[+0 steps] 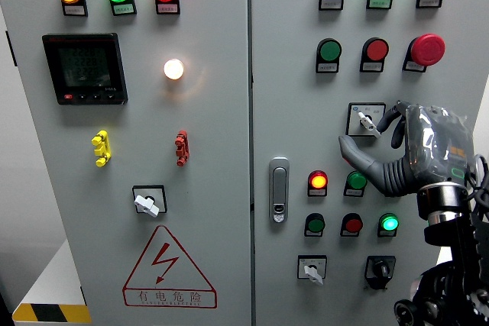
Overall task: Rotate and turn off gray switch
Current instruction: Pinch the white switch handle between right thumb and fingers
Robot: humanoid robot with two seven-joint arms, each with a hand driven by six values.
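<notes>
On the right door, a gray rotary switch (367, 121) sits on a white square plate, its lever pointing down and to the right. My right hand (372, 138) is raised just right of and below it. The thumb (353, 152) reaches out under the plate, and a dark finger (394, 116) curves toward the plate's right edge. The lever shows free between them, and the hand holds nothing. My right forearm rises from the lower right corner. The left arm is out of view.
Other rotary switches: a gray one (147, 203) on the left door, a gray one (312, 269) and a black one (380, 268) low on the right door. Lit lamps, push buttons, a red mushroom button (427, 50) and a door handle (280, 189) surround them.
</notes>
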